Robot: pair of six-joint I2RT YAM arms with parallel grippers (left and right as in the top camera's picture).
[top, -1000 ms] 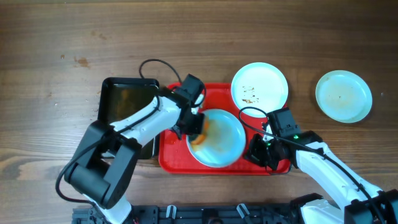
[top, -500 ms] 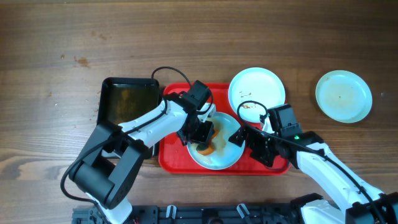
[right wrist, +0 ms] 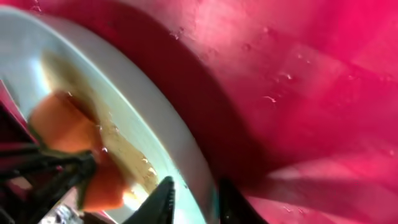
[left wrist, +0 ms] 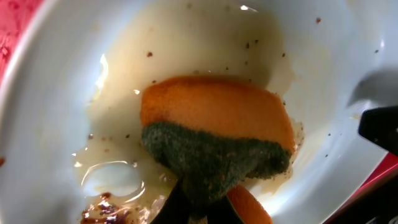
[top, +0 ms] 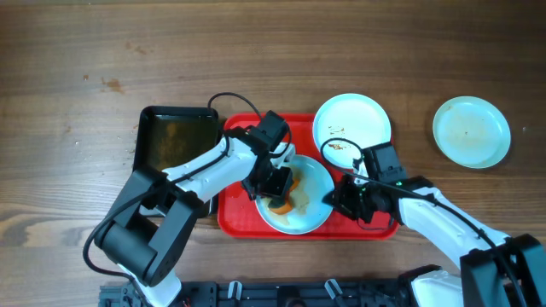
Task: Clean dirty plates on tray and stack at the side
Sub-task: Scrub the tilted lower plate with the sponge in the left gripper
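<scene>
A pale mint-blue plate (top: 309, 207) lies tilted on the red tray (top: 235, 215), wet with brown liquid and specks (left wrist: 205, 37). My left gripper (top: 275, 186) is shut on an orange and green sponge (left wrist: 214, 134) pressed into this plate. My right gripper (top: 334, 198) is closing on the plate's right rim (right wrist: 186, 155), one finger inside and one outside. A second plate (top: 352, 124) with brown specks rests on the tray's far right corner. A third plate (top: 471, 130) sits on the table at the right.
A black metal pan (top: 173, 141) stands just left of the tray, under my left arm. Bare wooden table lies behind and to both sides.
My right gripper has moved slightly left along the plate's rim and the plate has shifted a little. My left gripper and the sponge have hardly moved in the last half second.
</scene>
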